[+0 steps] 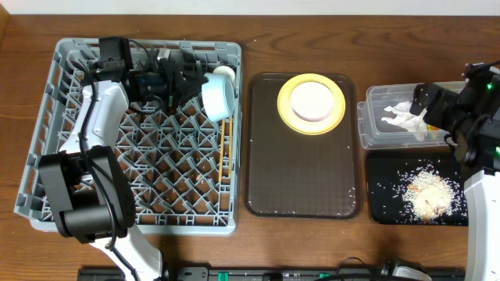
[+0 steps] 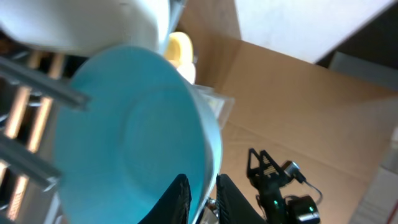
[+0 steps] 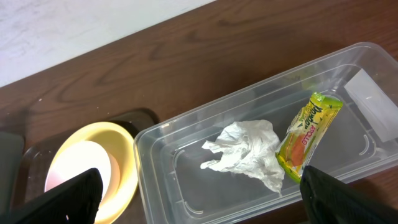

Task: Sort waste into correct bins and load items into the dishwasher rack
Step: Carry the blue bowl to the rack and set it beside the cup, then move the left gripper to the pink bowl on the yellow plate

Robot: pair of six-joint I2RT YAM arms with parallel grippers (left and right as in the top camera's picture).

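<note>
The grey dishwasher rack (image 1: pixel 47 168) fills the left of the counter. Two wooden chopsticks (image 1: pixel 227 156) lie along its right wall. Toward its back right corner the light blue bowl (image 1: pixel 216 96) is turned on its side, with the small cream cup (image 1: pixel 225 72) just behind it; whether the bowl rests on the pegs cannot be told. The dark brown tray (image 1: pixel 305 179) beside the rack carries the yellow plate (image 1: pixel 285 109), and the white bowl-like cup (image 1: pixel 311 100) sits in the plate's middle. Right of the tray, the clear tub (image 3: pixel 186 186) holds the crumpled napkin (image 3: pixel 249 152) and the snack wrapper (image 3: pixel 308 134) side by side. The black tub (image 1: pixel 383 187) in front of it holds a heap of rice scraps (image 1: pixel 426 191) and scattered grains.

The left arm reaches across the rack from its near left corner; the left pincer (image 2: pixel 205 199) is clamped on the blue bowl's rim, one finger on each side. The right arm hangs above the clear tub, the right pincer (image 3: pixel 200 180) spread wide and holding nothing
</note>
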